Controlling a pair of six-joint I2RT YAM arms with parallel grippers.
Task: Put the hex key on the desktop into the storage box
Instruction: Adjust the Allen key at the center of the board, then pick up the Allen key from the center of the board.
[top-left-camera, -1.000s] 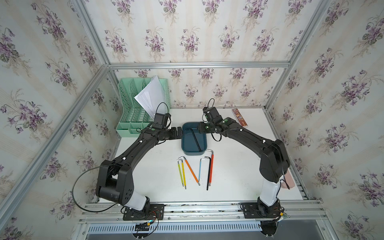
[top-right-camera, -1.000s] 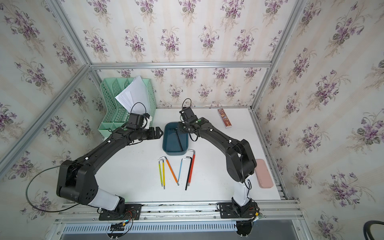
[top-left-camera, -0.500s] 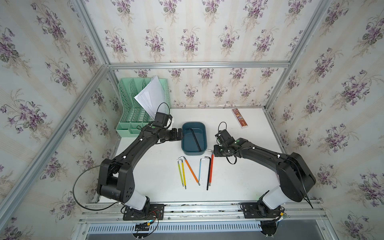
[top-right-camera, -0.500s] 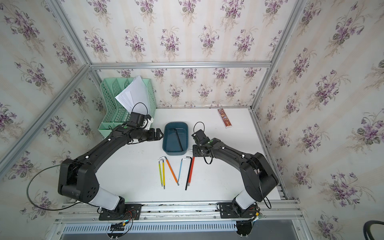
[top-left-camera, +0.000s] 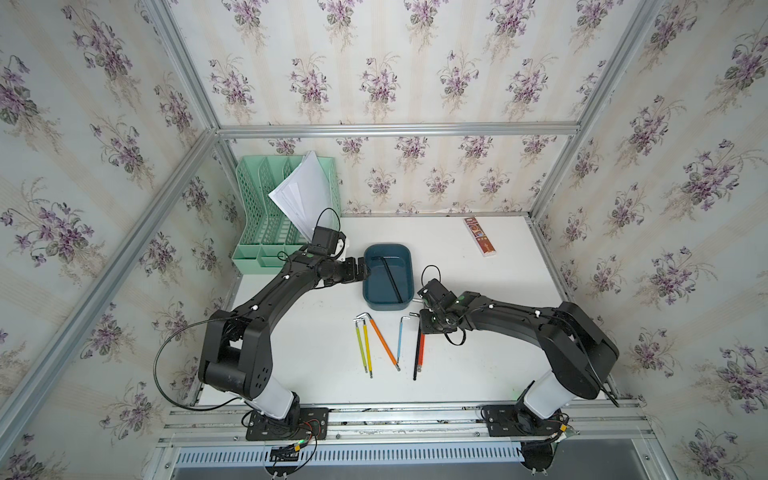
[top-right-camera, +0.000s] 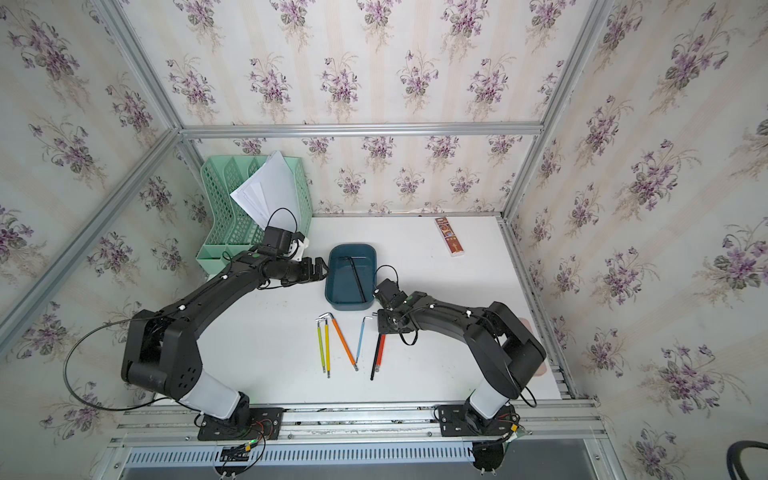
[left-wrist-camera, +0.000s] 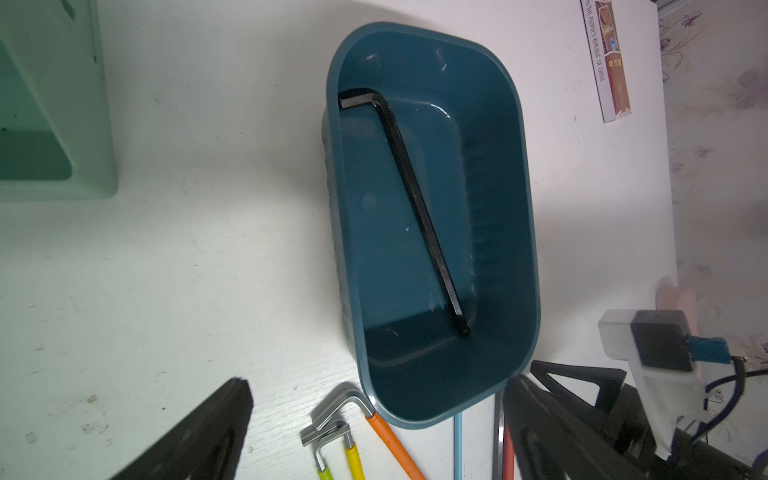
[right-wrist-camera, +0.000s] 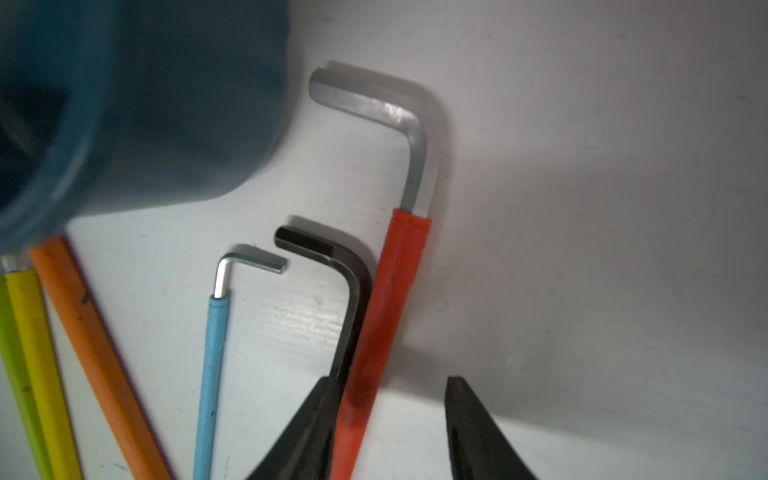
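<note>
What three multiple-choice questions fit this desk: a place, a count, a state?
1. Where does the blue hex key lie? A in the storage box; B on the desktop; C in the green rack.
2. How many hex keys lie on the desktop? A four; B six; C eight.
3. What state is the right tool in? A open; B shut on a key; C shut empty.
B: it lies on the white top beside the orange hex key. B: six lie there, a seventh in the storage box. A: the red hex key shows between its parted fingers.
</note>
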